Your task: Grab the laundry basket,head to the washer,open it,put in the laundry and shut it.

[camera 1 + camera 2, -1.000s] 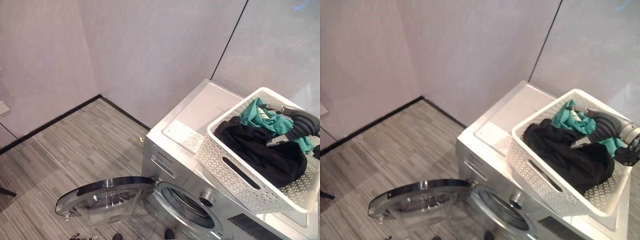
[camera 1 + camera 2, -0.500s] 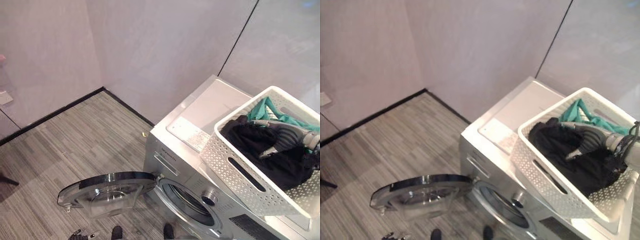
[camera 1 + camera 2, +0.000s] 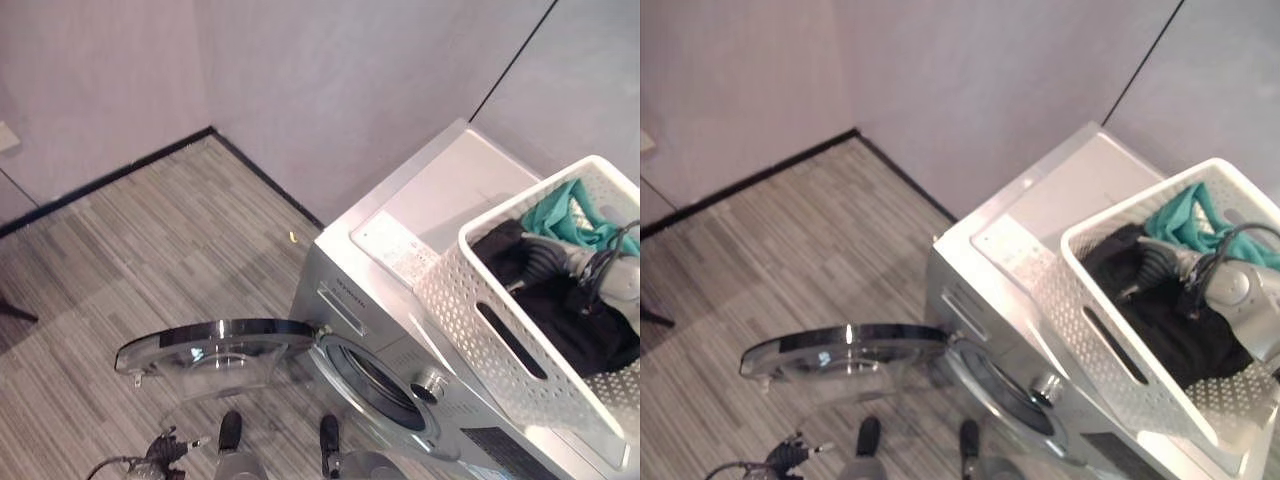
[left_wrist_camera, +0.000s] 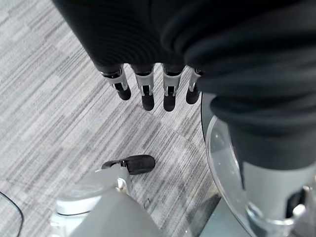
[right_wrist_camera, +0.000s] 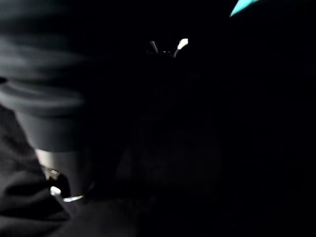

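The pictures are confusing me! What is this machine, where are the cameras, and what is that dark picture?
A walking robot is doing laundry. Two pictures come from cameras in its head, looking down. You see a silver washer with its round door swung open over the striped floor. On top of the washer sits a white basket holding black clothes and a teal cloth.

The robot's right hand reaches into the basket, down into the black clothes, so I cannot tell whether it has grabbed them. The dark picture is that wrist's camera, buried in the black clothes.

The last picture is from the left wrist: the left hand hangs beside the door, fingers relaxed, holding nothing.
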{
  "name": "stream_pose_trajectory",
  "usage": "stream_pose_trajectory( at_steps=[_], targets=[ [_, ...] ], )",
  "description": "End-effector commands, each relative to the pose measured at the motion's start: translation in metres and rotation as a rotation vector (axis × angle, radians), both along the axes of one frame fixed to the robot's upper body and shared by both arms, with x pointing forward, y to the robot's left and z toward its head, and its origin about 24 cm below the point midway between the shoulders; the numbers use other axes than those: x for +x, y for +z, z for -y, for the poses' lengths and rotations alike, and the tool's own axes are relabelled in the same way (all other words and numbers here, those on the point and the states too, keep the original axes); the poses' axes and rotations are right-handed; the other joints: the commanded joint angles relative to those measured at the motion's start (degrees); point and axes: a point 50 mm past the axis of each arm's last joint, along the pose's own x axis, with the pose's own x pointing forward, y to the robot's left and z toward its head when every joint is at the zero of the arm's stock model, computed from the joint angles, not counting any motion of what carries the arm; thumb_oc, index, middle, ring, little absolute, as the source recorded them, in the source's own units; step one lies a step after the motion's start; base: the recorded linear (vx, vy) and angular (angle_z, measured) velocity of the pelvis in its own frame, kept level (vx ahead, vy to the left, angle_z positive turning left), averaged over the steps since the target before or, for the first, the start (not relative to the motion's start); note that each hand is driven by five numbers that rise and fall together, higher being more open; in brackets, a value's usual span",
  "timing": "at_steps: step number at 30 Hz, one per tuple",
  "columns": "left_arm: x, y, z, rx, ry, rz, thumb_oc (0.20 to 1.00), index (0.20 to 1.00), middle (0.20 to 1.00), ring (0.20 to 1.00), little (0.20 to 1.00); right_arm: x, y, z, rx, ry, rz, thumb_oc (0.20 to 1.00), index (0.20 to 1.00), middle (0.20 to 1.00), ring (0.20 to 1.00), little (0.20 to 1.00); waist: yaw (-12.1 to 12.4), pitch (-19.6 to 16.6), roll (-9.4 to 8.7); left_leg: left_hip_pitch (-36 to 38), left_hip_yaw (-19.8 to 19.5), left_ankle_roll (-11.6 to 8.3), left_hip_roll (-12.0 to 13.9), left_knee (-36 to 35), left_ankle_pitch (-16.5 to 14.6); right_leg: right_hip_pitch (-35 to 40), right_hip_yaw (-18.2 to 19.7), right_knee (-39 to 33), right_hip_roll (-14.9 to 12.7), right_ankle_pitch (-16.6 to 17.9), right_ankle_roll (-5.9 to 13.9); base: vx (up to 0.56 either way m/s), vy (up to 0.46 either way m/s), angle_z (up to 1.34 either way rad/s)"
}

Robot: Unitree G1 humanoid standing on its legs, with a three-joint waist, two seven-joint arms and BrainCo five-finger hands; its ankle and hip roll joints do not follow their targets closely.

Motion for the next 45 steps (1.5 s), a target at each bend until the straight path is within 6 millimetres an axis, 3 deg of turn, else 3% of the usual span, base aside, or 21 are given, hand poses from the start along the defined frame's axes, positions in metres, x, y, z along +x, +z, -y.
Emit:
stream_pose_trajectory(
  at_steps=[1,8,13,18,21,22,26,30,34,35,37,38,40,45],
  targets=[
    [0.009,0.006,-0.006,0.026,-0.024,0.016,1.0,1.0,1.0,1.0,1.0,-0.008,-0.032,-0.011,-0.043,0.061,-0.162,0.2,0.2,0.2,0.2,0.2,3.3,0.8,1.91,-0.1,-0.1,-1.0,5.3,-0.2,-0.4,-3.7,-2.6,6.6,-5.0,-4.0,4.12,-0.02,-0.012,0.12],
    [0.003,0.002,-0.005,0.032,-0.028,-0.011,1.0,1.0,1.0,1.0,1.0,-0.009,-0.041,-0.016,0.03,0.063,-0.142,0.2,0.2,0.2,0.2,0.2,2.9,0.4,1.88,0.4,0.2,-0.82,5.0,-0.2,-0.8,-3.0,-2.2,6.1,-5.0,-4.1,4.0,0.0,-0.001,0.01],
    [-0.005,-0.002,-0.003,0.034,-0.047,-0.038,1.0,1.0,1.0,1.0,1.0,-0.016,-0.021,-0.011,0.052,0.052,0.006,0.2,0.2,0.2,0.2,0.2,1.9,-1.4,2.46,1.6,0.7,-0.6,4.9,-0.2,-1.7,-2.2,-2.0,5.9,-5.2,-4.4,4.11,0.02,0.003,0.0],
    [-0.008,-0.004,0.005,0.019,-0.101,-0.043,1.0,1.0,1.0,1.0,1.0,-0.017,0.008,0.003,0.134,-0.02,0.202,0.2,0.2,0.2,0.2,0.2,1.2,-4.3,3.24,3.1,1.4,-0.32,4.6,-0.2,-2.7,-1.2,-1.6,5.5,-5.5,-4.5,4.32,0.05,0.014,0.01],
    [-0.008,-0.008,0.018,-0.012,-0.155,-0.039,1.0,1.0,1.0,1.0,1.0,-0.02,0.056,0.007,0.176,-0.017,0.426,0.2,0.2,0.2,0.2,0.2,0.4,-6.9,3.78,4.2,1.9,0.0,4.1,-0.2,-3.3,-0.4,-1.2,5.1,-5.8,-4.4,4.42,0.05,0.02,-0.04],
    [-0.008,-0.008,0.018,-0.012,-0.157,-0.039,1.0,1.0,1.0,1.0,1.0,-0.021,0.056,0.007,0.176,-0.02,0.426,0.2,0.2,0.2,0.2,0.2,0.6,-6.9,3.79,4.2,1.9,0.0,4.1,-0.2,-3.4,-0.3,-1.2,5.1,-5.8,-4.5,4.42,0.03,0.01,-0.05],
    [-0.003,-0.008,0.03,-0.041,-0.207,-0.011,1.0,1.0,1.0,1.0,1.0,-0.029,0.1,0.014,0.204,-0.046,0.661,0.2,0.2,0.2,0.2,0.2,0.4,-9.1,4.28,5.1,2.1,0.4,3.5,-0.2,-4.0,0.7,-1.2,4.8,-6.3,-4.6,4.54,0.04,0.014,-0.04],
    [0.018,-0.001,0.047,-0.06,-0.274,0.072,1.0,1.0,1.0,1.0,1.0,-0.027,0.149,0.001,0.277,-0.021,0.95,0.2,0.2,0.2,0.2,0.2,1.0,-11.3,4.47,6.0,2.1,1.02,2.6,-0.2,-4.3,1.3,-0.8,4.9,-6.7,-4.4,4.46,0.01,0.012,-0.06],
    [0.035,0.008,0.057,-0.07,-0.316,0.15,1.0,1.0,1.0,1.0,1.0,-0.016,0.168,-0.011,0.292,-0.015,1.062,0.2,0.2,0.2,0.2,0.2,1.1,-11.9,4.77,6.8,2.3,1.3,2.3,-0.2,-4.7,1.8,-0.5,4.8,-6.8,-4.4,4.45,-0.01,0.004,-0.07],
    [0.049,0.017,0.066,-0.077,-0.349,0.22,1.0,1.0,1.0,1.0,1.0,-0.01,0.177,-0.015,0.318,-0.036,1.127,0.2,0.2,0.2,0.2,0.2,1.5,-12.4,4.77,7.1,2.4,1.44,2.2,-0.2,-4.8,2.2,-0.2,4.6,-6.9,-4.4,4.43,0.0,0.0,0.0],
    [0.058,0.024,0.071,-0.072,-0.375,0.266,1.0,1.0,1.0,1.0,1.0,-0.006,0.186,-0.019,0.326,-0.045,1.18,0.2,0.2,0.2,0.2,0.2,1.4,-12.5,4.89,7.3,2.5,1.49,2.1,-0.2,-4.9,2.4,-0.2,4.4,-7.0,-4.2,4.44,0.0,-0.003,-0.02],
    [0.079,0.041,0.084,-0.08,-0.437,0.372,1.0,1.0,1.0,1.0,1.0,0.0,0.197,-0.026,0.352,-0.068,1.256,0.2,0.2,0.2,0.2,0.2,1.4,-12.8,5.13,7.6,2.6,1.69,1.8,-0.2,-5.1,2.7,-0.2,4.4,-7.0,-4.0,4.36,0.0,0.0,0.0],
    [0.079,0.041,0.084,-0.081,-0.433,0.373,1.0,1.0,1.0,1.0,1.0,0.0,0.197,-0.027,0.352,-0.065,1.257,0.2,0.2,0.2,0.2,0.2,1.3,-12.7,5.22,7.7,2.7,1.69,1.8,-0.2,-5.2,2.8,-0.2,4.4,-7.0,-4.0,4.37,0.0,0.0,0.0],
    [0.102,0.068,0.104,-0.095,-0.522,0.514,1.0,1.0,1.0,1.0,1.0,0.002,0.212,-0.037,0.322,-0.101,1.379,0.2,0.2,0.2,0.2,0.2,1.0,-12.9,5.78,8.3,2.5,2.1,1.4,-0.1,-5.7,3.1,0.0,4.9,-7.1,-4.0,4.28,0.0,0.0,0.01]
  ],
)
